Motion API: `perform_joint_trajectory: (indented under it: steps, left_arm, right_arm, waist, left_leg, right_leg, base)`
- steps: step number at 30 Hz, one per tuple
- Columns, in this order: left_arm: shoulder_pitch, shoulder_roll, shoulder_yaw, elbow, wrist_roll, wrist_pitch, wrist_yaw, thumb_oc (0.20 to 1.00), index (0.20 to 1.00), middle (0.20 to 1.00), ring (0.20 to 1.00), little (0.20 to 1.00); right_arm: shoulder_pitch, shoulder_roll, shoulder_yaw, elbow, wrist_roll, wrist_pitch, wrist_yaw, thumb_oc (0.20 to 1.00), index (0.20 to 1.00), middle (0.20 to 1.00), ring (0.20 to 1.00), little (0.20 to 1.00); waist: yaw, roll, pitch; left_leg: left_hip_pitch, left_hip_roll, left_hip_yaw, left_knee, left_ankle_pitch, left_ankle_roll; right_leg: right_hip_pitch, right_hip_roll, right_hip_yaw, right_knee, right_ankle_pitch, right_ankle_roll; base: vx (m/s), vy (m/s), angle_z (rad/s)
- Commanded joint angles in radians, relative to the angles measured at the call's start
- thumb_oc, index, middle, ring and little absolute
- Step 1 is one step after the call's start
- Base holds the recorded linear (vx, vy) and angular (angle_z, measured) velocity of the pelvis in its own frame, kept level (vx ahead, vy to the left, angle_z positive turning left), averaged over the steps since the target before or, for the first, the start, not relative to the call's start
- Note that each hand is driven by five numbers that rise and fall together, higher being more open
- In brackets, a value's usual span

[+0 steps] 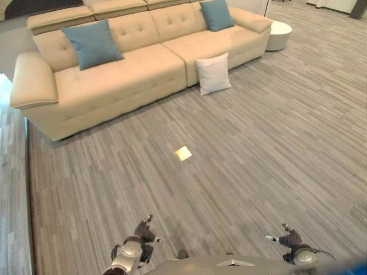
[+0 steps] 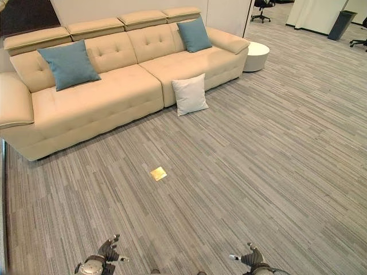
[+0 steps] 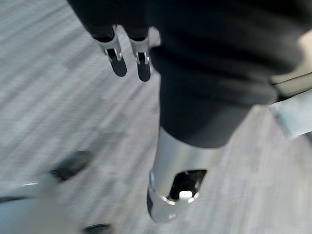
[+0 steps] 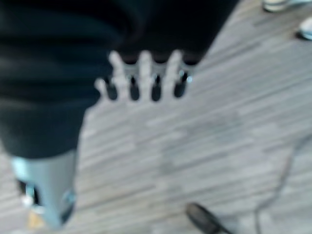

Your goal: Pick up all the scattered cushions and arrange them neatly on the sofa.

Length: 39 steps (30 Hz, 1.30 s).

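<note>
Currently I count three cushions: two blue cushions (image 2: pixel 69 63) (image 2: pixel 194 34) on the sofa (image 2: pixel 109 97), one white cushion (image 2: pixel 190 94) on the floor (image 2: pixel 258 160) against its front. Left robot hand (image 1: pixel 144 233) and right robot hand (image 1: pixel 288 238) hang near, fingers relaxed, empty.

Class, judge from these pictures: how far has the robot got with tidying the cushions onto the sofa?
Done: two blue cushions already sit on the sofa.
In hand: nothing; the left hand and right hand hang empty over the floor.
Left: the white cushion stands on the floor, leaning against the sofa front.
</note>
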<state>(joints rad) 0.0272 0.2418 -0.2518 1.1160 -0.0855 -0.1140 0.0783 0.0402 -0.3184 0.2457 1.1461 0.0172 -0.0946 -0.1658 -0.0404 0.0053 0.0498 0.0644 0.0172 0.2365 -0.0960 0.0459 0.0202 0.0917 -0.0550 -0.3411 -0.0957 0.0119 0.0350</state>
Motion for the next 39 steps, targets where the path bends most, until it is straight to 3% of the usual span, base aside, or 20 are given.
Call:
perform_joint_trajectory:
  steps: [1,7,23,25,29,36,37,39]
  left_arm:
    - [-0.067,-0.021,0.043,0.087,0.041,-0.014,0.023,1.0,1.0,1.0,1.0,1.0]
    - [-0.056,-0.027,0.08,0.11,0.017,-0.015,0.036,1.0,1.0,1.0,1.0,1.0]
    - [-0.077,-0.041,0.025,0.055,0.043,-0.025,0.069,1.0,1.0,1.0,1.0,1.0]
    - [-0.081,-0.04,0.025,0.056,0.038,-0.024,0.066,1.0,1.0,1.0,1.0,1.0]
    - [-0.083,-0.025,0.045,0.048,0.006,-0.027,0.057,1.0,1.0,1.0,1.0,1.0]
    - [-0.086,-0.028,0.036,0.062,0.001,-0.025,0.029,1.0,1.0,1.0,1.0,1.0]
    - [-0.086,-0.028,0.034,0.067,-0.006,-0.025,0.025,1.0,1.0,1.0,1.0,1.0]
    - [-0.089,-0.027,0.031,0.068,-0.01,-0.025,0.025,1.0,1.0,1.0,1.0,1.0]
  right_arm:
    - [-0.057,0.004,-0.005,0.053,0.009,-0.014,0.0,1.0,1.0,1.0,1.0,1.0]
    - [-0.058,0.012,-0.009,0.057,0.013,-0.012,-0.004,1.0,1.0,1.0,1.0,1.0]
    - [-0.076,0.025,0.009,0.061,0.016,-0.003,-0.002,1.0,1.0,1.0,1.0,1.0]
    - [-0.082,0.026,0.009,0.062,0.018,-0.003,-0.003,1.0,1.0,1.0,1.0,1.0]
    - [-0.106,0.036,0.017,0.047,0.026,-0.003,0.002,1.0,1.0,1.0,1.0,1.0]
    - [-0.091,0.03,0.012,0.047,0.045,-0.009,0.012,1.0,1.0,1.0,1.0,1.0]
    - [-0.089,0.026,0.015,0.041,0.05,-0.013,0.013,1.0,1.0,1.0,1.0,1.0]
    - [-0.091,0.021,0.017,0.032,0.054,-0.017,0.012,1.0,1.0,1.0,1.0,1.0]
  waist:
    - [-0.001,-0.015,0.013]
    - [-0.003,-0.017,0.012]
    - [-0.002,-0.026,0.026]
    - [0.0,-0.026,0.03]
    - [0.008,-0.027,0.052]
    - [-0.01,-0.025,0.053]
    - [-0.013,-0.031,0.064]
    - [-0.012,-0.04,0.077]
  left_leg:
    - [0.035,0.014,-0.024,0.009,-0.115,-0.055]
    - [0.044,0.015,-0.011,0.009,-0.118,-0.054]
    - [0.049,-0.004,0.003,0.009,-0.142,-0.024]
    - [0.047,-0.002,0.01,0.009,-0.141,-0.023]
    - [0.038,0.015,0.064,0.009,-0.136,-0.024]
    - [0.07,0.025,0.049,0.025,-0.141,-0.042]
    - [0.041,0.04,0.042,0.128,-0.165,-0.048]
    - [0.008,0.049,0.041,0.208,-0.176,-0.056]
  right_leg:
    - [0.011,-0.033,0.003,0.008,-0.065,0.071]
    - [0.013,-0.032,0.012,0.008,-0.065,0.07]
    - [-0.019,-0.04,0.068,0.033,-0.045,0.084]
    - [-0.034,-0.042,0.066,0.051,-0.047,0.085]
    - [-0.103,-0.054,-0.001,0.121,-0.045,0.091]
    - [-0.057,-0.026,0.016,0.09,-0.084,0.057]
    - [-0.046,-0.019,0.03,0.088,-0.097,0.04]
    - [-0.038,-0.019,0.033,0.087,-0.102,0.03]
  base:
    - [0.01,-0.005,-0.03]
    - [0.02,-0.001,-0.05]
    - [0.02,0.019,-0.14]
    - [-0.04,-0.006,-0.1]
    - [-0.03,-0.046,-0.45]
    - [0.08,-0.106,-0.19]
    - [0.07,-0.152,0.05]
    - [0.02,-0.171,0.08]
